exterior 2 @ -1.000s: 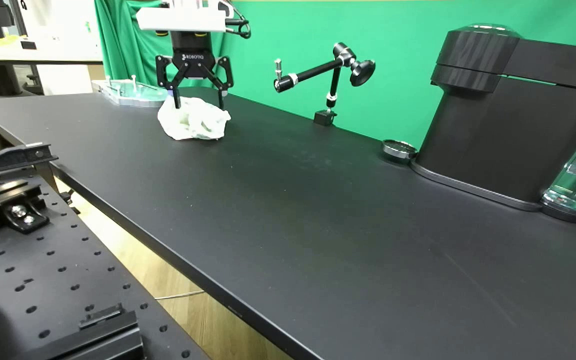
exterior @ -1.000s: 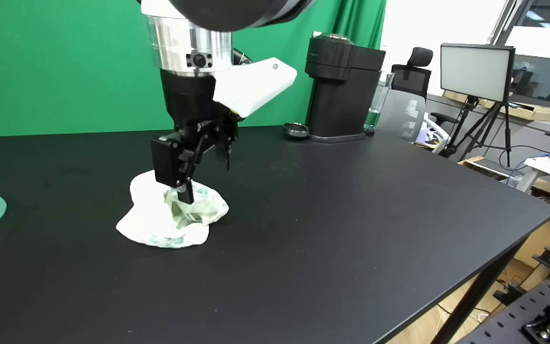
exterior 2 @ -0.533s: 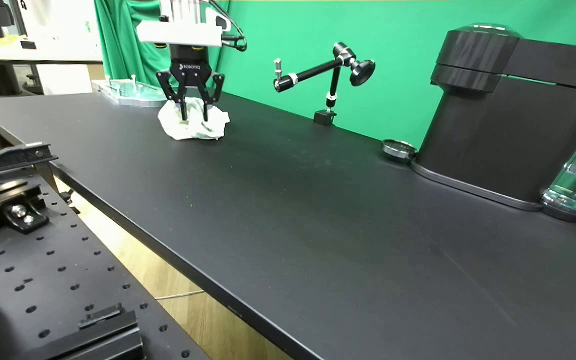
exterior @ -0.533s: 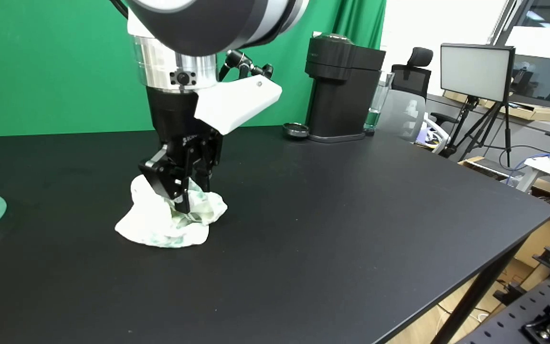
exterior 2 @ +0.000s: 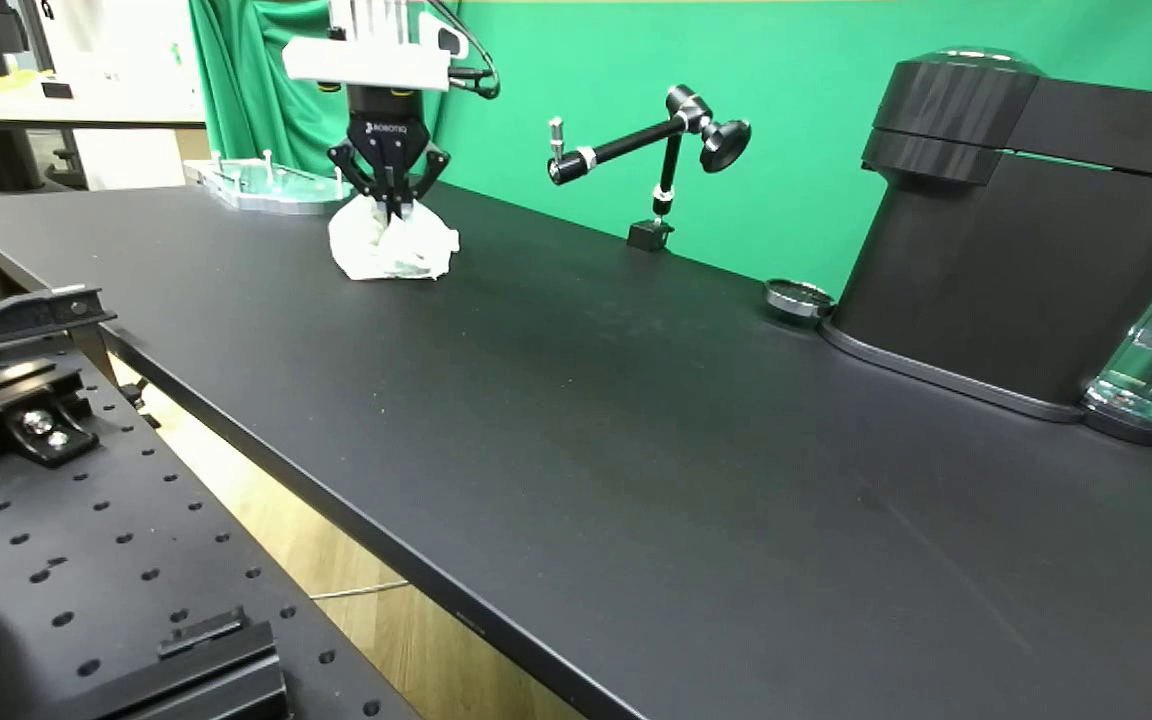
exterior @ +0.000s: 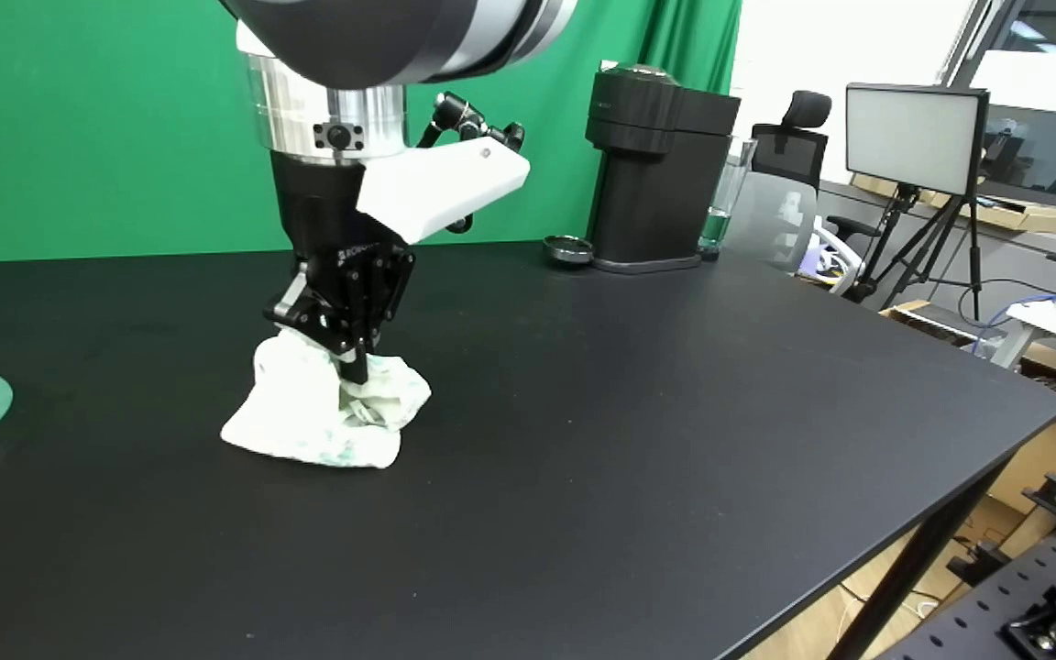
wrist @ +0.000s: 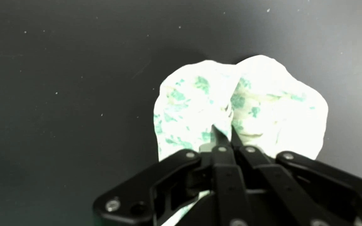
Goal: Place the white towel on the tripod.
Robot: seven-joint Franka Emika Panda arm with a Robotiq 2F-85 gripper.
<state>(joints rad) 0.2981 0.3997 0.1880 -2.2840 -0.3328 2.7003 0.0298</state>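
Note:
The white towel (exterior: 285,417), printed with green leaves in the wrist view, lies crumpled on the black table, its middle drawn up. My gripper (exterior: 356,374) points down into it, and the fingertips pinch a fold. In the wrist view the gripper (wrist: 223,129) is shut, with a flap of the towel (wrist: 184,100) between its fingers. Farther along the table's back edge, apart from the towel, a black jointed stand (exterior 2: 669,170) is the likeliest tripod; in an exterior view my arm partly hides this stand (exterior: 459,115).
A black coffee machine (exterior 2: 996,250) with a clear water tank (exterior 2: 1151,360) stands at the back, a small round metal dish (exterior 2: 798,298) beside it. Behind the towel lies a clear plate with posts (exterior 2: 271,190). A perforated metal platform (exterior 2: 136,560) sits past the table edge.
The gripper has come down into the towel, its fingers have drawn together on a fold, and it has risen slightly. The towel's middle is pulled up a little with it.

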